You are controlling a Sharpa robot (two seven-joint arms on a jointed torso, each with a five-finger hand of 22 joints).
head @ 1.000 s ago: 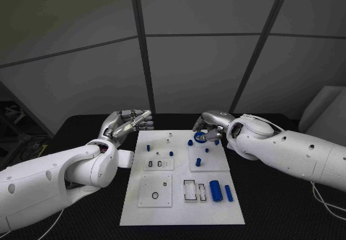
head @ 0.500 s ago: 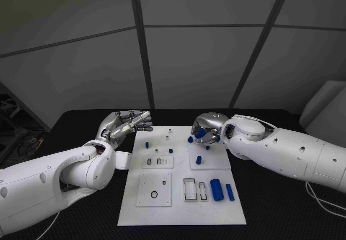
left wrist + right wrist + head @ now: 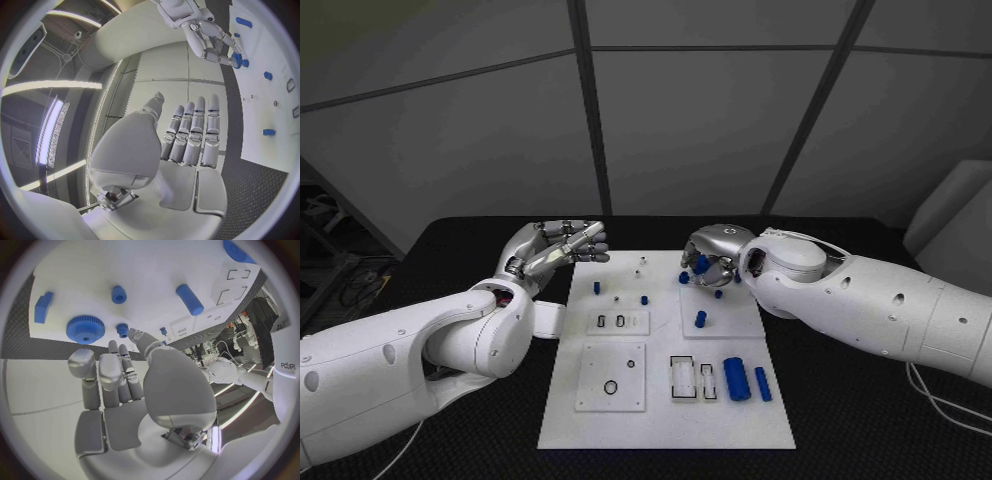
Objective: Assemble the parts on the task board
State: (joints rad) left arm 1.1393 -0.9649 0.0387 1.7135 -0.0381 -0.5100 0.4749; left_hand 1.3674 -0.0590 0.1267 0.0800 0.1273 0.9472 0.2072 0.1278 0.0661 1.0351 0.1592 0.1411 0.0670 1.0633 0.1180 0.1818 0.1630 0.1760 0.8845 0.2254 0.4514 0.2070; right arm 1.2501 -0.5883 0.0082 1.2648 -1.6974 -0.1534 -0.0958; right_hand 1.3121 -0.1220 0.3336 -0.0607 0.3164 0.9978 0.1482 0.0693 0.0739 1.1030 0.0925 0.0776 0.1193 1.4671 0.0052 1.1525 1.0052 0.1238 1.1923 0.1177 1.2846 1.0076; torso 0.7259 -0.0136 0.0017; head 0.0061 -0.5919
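Head view: flat white rectangular task board (image 3: 668, 400) on black table | left hand (image 3: 557, 245) just beside board's far-left corner, fingers straight, empty | right hand (image 3: 711, 262) over board's far-right corner, fingers curled, apparently empty, above round blue toothed gear (image 3: 85, 329).

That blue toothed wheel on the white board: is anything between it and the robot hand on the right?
Nothing visible. The right robot hand hangs over the blue gear, holding nothing, with other small blue parts around it.
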